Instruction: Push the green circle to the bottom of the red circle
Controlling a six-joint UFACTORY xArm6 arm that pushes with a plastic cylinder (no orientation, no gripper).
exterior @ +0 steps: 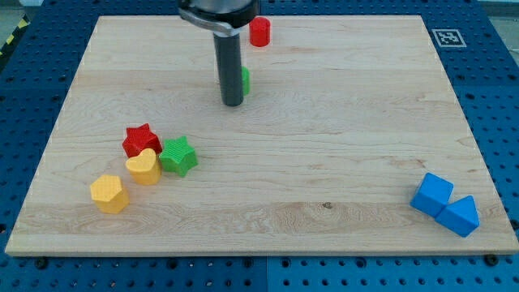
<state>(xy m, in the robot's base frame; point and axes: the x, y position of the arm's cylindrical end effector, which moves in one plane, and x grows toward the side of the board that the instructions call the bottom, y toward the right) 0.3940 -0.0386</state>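
Nearest the camera, at the right of the wooden surface (324,162), two blue blocks are seen touching: a blue cube (431,195) and, just nearer and to its right, a blue triangular block (461,216). At the near left a cluster of four blocks is found: a yellow hexagonal block (109,194) lies nearest, a yellow heart (143,167) sits just beyond it to the right, a red star (140,139) is pressed against the heart's far side, and a green star (178,156) touches the heart on its right. Farther back, near the middle of the surface, the dark rod is seen standing upright, with my tip (233,104) resting on the wood. The green circle (244,79) is mostly hidden behind the rod; only a sliver of it shows at the rod's right edge, just beyond and to the right of my tip, and whether it is being touched cannot be told. The red circle (259,32) stands at the far edge of the surface, beyond the green circle and slightly to its right, clearly apart from it. No hand is carried by this arm, so no open or closed state can be reported. A black-and-white marker (445,37) is fixed at the far right corner of the surface.
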